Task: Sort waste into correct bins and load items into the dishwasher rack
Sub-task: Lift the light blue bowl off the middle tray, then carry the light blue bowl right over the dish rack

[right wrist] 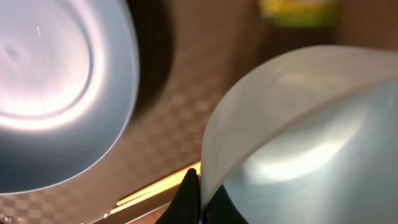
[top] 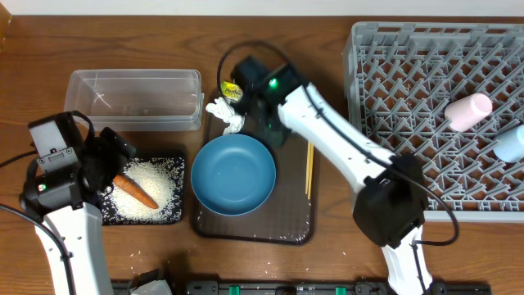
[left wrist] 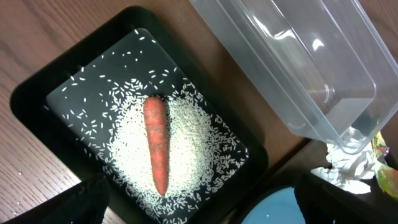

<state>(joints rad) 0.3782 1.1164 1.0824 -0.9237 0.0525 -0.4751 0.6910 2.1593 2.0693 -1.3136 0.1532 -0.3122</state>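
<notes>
Overhead view of a wooden table. Upper right, the grey dishwasher rack [top: 393, 49] holds a whitish-pink cup [top: 469, 111] and a light-blue cup [top: 512, 143], both on their sides. At centre, a brown serving tray [top: 291, 221] carries the blue bowl [top: 233, 174], with chopsticks [top: 309, 168] at its right, and a crumpled tissue [top: 227, 115] and a yellow-green wrapper [top: 232, 90] near its top edge. At left, the carrot [top: 135, 192] lies on rice [top: 160, 176] in the black tray [top: 164, 220], below the clear tub [top: 135, 98]. The left gripper [top: 115, 156] hovers over the black tray, jaws wide and empty. The right gripper [right wrist: 191, 193], over the serving tray's top, is pinched closed. A blurred, pale, rounded shape in its wrist view cannot be identified.
</notes>
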